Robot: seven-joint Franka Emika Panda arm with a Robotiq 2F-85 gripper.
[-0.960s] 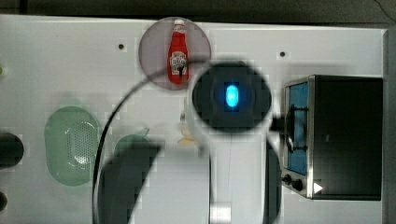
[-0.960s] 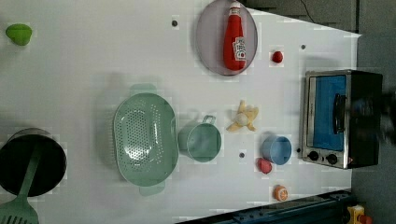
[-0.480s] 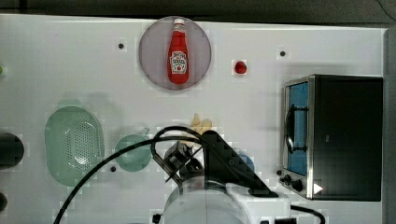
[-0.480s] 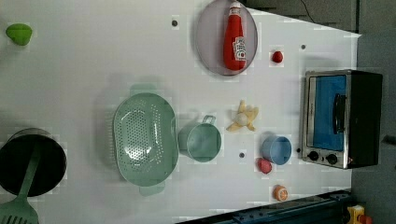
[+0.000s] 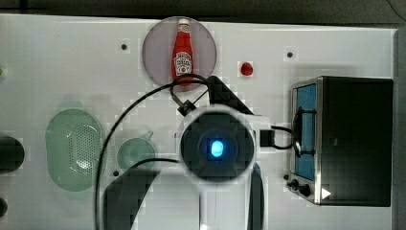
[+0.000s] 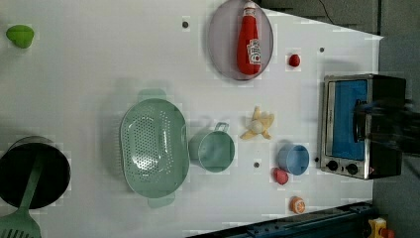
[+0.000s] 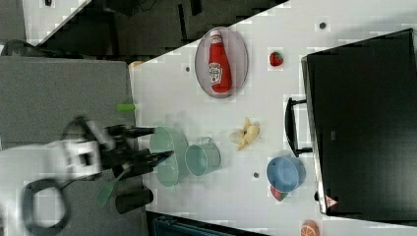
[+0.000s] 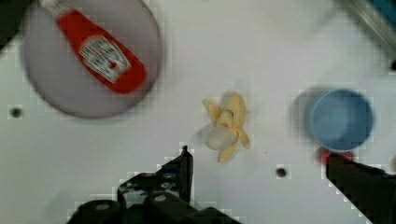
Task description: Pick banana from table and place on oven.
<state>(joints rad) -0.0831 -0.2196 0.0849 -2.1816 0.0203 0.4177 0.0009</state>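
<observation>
Gripper fingers stand wide apart and hold nothing; in the wrist view one dark finger sits on one side of the banana and the other finger is far off on the other side. The banana lies flat on the white table, its peel flaps spread out like a star. In the left view the banana has bare table all around it. From the banana in the left view, the green cup is near at 8 o'clock, the blue cup is near at 4 o'clock, and the gray plate with the ketchup bottle is farther off at 12 o'clock. The oven sits at 3 o'clock, well apart from the banana, close to the table's edge. In the right view the oven's flat black top is bare. In the top view the arm hangs over the middle of the table, and the green strainer is at 9 o'clock from it.
</observation>
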